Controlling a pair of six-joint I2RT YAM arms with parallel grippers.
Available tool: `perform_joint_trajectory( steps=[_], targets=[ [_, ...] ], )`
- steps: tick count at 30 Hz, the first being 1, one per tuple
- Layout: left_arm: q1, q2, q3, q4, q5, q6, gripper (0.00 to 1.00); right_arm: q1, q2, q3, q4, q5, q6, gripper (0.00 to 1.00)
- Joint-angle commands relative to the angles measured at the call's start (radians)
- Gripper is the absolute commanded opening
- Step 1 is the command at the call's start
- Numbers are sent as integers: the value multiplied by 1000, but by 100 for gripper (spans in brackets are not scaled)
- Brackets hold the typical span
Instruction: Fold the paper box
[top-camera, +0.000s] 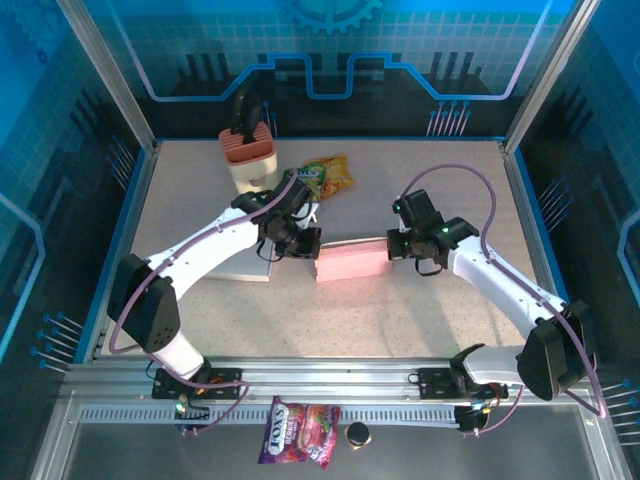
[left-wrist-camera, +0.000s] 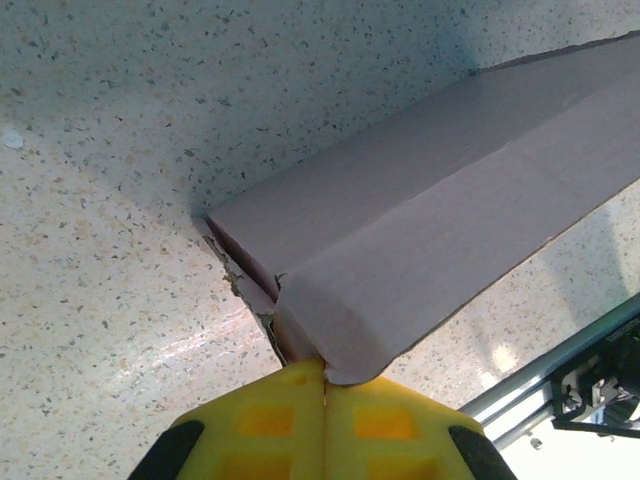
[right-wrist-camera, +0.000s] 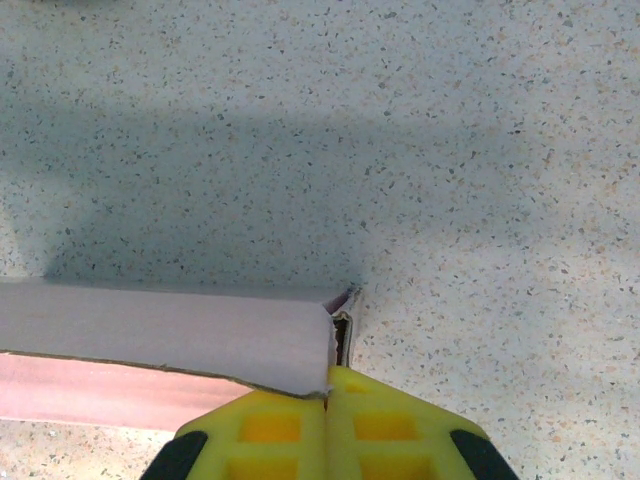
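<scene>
- The box lies at the middle of the table, pink and only partly folded.
- Its long axis runs left to right across the table, one end toward each arm. One long flap is lifted off the table.
- My left gripper, just left of table centre, is closed and looks pinched on the flap's corner.
- My right gripper, just right of centre, is closed the same way on the far corner.
- I judge the box light, thin card: stiff along creases, floppy across the span, easy to tear. The edge by the left gripper looks ragged.
- I'd hold it at both flap corners, close to the crease.
</scene>
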Motion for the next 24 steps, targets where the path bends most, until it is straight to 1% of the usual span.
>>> perform_joint_trajectory(
  steps=[1, 10, 13, 16, 20, 22, 24],
  targets=[
    [-22, -6, -32, -12, -61, 36, 0, 23, -3, -44, -63, -2, -1, 0],
    [-31, -6, -32, -33, -98, 41, 0, 23, -13, -11, -113, -4, 25, 0],
    [-33, -8, -33, -29, -100, 35, 0, 18, -32, 8, -144, -27, 70, 15],
    [-34, -7, -29, -30, -103, 33, 0, 3, -82, 13, -162, -81, 157, 31],
    [-34, -3, -25, -31, -103, 32, 0, -53, -174, -18, -143, -176, 338, 51],
    [-34, -4, -24, -32, -103, 30, 0, -103, -214, -50, -96, -257, 458, 57],
    [-35, -4, -24, -32, -101, 30, 0, -149, -249, -94, -25, -337, 598, 60]
  ],
)
